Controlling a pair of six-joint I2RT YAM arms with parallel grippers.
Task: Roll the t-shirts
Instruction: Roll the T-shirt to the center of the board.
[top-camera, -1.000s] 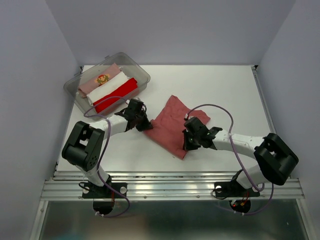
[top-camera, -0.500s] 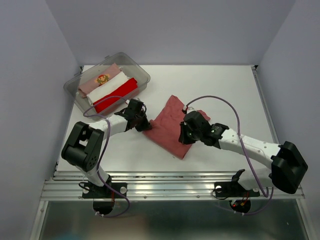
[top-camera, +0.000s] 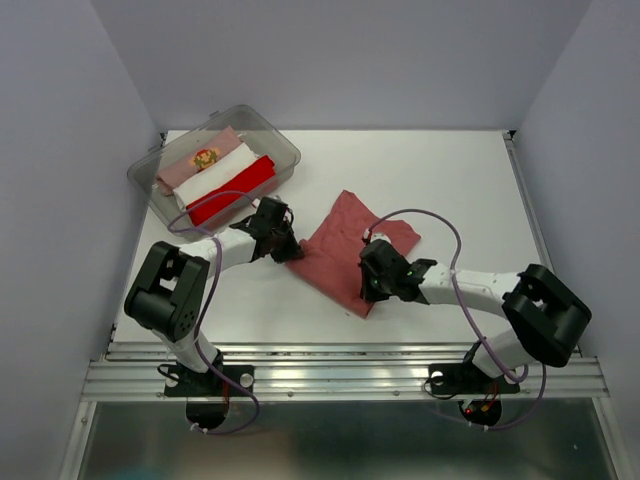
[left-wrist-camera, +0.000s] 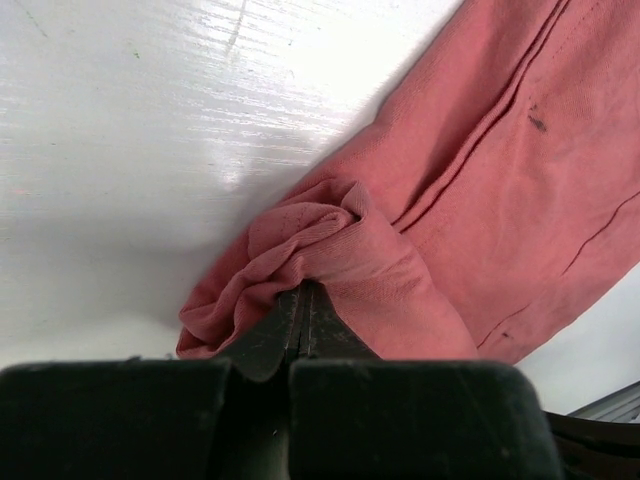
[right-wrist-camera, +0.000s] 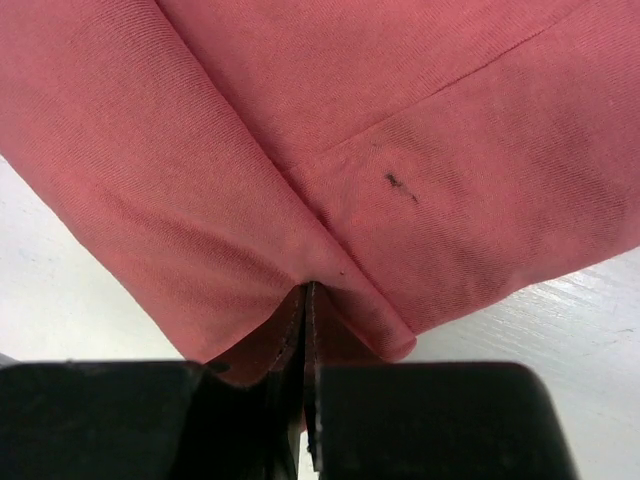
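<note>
From the top view, found the large muted brick-red cloth t-shirt (top-camera: 345, 250) lying folded and mostly flat near the middle of the white surface (top-camera: 460, 180), well apart from the clear plastic tub (top-camera: 288, 152) at the far left, itself holding a pale pink rolled tee with a yellow-red print (top-camera: 205, 158), a white rolled tee (top-camera: 222, 172) and a bright red rolled tee (top-camera: 238, 190) side by side. Saw the left hand (top-camera: 288, 248) down on the shirt's left corner and the right hand (top-camera: 370, 285) on its near edge. From the left wrist view, saw that hand clamped tight on a puckered bunch of the corner, with the rest of the shirt running away up and to the right and bare surface to the left. From the right wrist view, saw that hand likewise pinched closed on a raised crease at the near edge, with fabric fanning out ahead and bare surface at both lower corners. Judged the step in hand to be taking hold of the shirt to start the roll. Judged best to open the right hand and move it left along the edge, towards the left hand, then to turn the held edge over evenly and tightly across the cloth. Reckoned the bunched left corner likely to give a lumpy, crooked start unless smoothed first.
</note>
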